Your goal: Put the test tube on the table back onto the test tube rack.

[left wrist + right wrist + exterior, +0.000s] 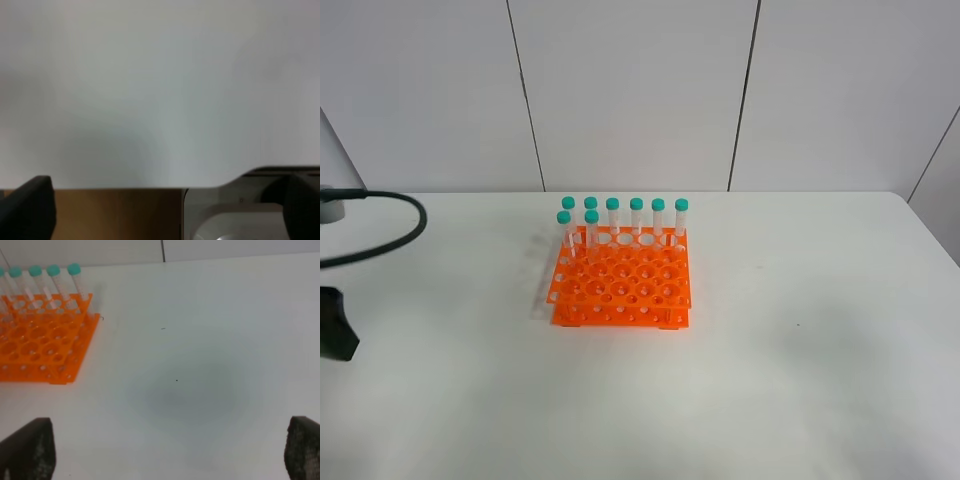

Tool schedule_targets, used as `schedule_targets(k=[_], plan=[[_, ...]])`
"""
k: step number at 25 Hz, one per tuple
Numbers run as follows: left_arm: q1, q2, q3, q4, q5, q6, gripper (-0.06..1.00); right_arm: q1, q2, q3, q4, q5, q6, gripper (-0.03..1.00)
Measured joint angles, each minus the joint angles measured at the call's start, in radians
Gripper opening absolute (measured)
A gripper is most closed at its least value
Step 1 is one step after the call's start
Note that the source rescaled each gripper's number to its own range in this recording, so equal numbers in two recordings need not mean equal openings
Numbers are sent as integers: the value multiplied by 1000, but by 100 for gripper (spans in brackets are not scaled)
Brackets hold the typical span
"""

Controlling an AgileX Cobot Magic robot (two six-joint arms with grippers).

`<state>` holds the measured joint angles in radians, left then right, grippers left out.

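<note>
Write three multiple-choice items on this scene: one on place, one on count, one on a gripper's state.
1. Where in the test tube rack do the test tubes stand?
A front rows
B back rows
C middle only

2. How many teal caps show?
A five
B eight
C eleven

3. The right gripper is:
A open, empty
B shut on a tube
C shut on the rack

Answers: 1 B, tubes line the two back rows; 2 B, six caps behind, two ahead; 3 A, its fingers stand wide apart, nothing between.

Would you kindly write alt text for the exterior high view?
A bright orange test tube rack sits mid-table holding eight teal-capped tubes, six in its back row and two in the row ahead. A black cable curves in at left over the white table.
</note>
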<state>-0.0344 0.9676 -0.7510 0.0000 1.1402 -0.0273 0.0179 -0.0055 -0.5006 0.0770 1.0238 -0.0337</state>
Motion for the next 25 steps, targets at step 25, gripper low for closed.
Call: schedule_targets(k=[25], plan=[[0, -937, 251, -18, -80, 1, 100, 0, 0, 0, 0, 0, 0, 100]])
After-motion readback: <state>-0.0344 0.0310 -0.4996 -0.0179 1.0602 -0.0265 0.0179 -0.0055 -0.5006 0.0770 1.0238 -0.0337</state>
